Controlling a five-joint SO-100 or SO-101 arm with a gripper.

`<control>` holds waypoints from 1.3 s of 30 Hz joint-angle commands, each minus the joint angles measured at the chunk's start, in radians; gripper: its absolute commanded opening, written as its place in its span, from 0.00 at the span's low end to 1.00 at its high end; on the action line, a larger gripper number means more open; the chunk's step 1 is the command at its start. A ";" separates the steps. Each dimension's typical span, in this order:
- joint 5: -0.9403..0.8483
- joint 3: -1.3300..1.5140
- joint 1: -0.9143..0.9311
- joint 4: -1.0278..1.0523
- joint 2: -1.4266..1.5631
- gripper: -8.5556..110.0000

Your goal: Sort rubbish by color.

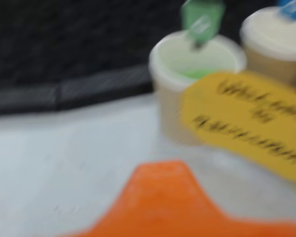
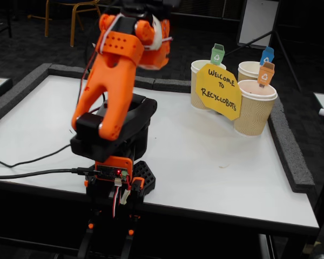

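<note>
1. Arm: folded back over its base at the left of the fixed view, raised well above the worktop. The hand sits at the top, pointed toward the cups; whether its fingers are spread or pressed together cannot be told, and nothing is seen held in it.
2. Worktop: white and bare between arm and cups. No orange or blue lump shows on it in either view.
3. Green-tagged cup: in the blurred wrist view a green patch lies inside it, probably the green lump, already sorted.
4. Yellow sign: leans against the cups, hiding part of them.
5. Blue-tagged cup and orange-tagged cup: their contents are not visible.
6. Judgement: the sorting looks finished or nearly so, with the arm in a retracted pose. The next move calls for finding any lump left, or resting the arm.
</note>
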 commanded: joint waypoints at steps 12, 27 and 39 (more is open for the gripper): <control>-0.020 0.482 -0.120 -0.410 -0.026 0.08; -0.009 0.588 -0.175 -0.442 -0.026 0.07; -0.009 0.578 -0.153 -0.365 0.005 0.07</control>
